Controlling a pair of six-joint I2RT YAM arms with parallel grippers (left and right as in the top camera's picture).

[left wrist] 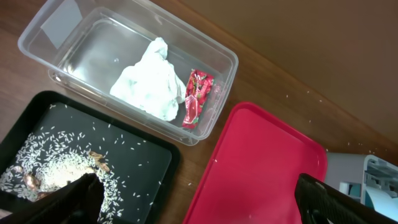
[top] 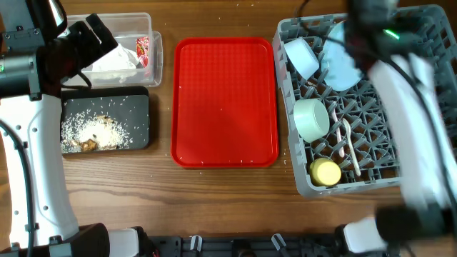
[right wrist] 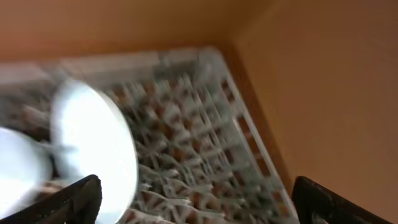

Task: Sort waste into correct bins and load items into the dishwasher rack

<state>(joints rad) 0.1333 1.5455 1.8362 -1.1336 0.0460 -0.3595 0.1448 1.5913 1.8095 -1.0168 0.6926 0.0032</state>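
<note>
Serving tray (top: pixel 225 100) centre. Tub (top: pixel 125 25) at 10 o'clock w/ napkin (left wrist: pixel 149 81) + wrapper (left wrist: pixel 196 96) in it; shallow tray (top: pixel 136 103) at 8, rice (top: pixel 96 130) in it. Rack (top: pixel 371 153) at 3: plate (top: pixel 343 68), 2 bowls (top: pixel 311 118), cup (top: pixel 326 172) inside.

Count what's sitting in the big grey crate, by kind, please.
Bowls: 2 (pale blue bowl, mint-green bowl)
Plates: 1 (pale blue plate)
Cups: 1 (yellow cup)
Cutlery: 2 (white utensils)
Total: 6
</note>
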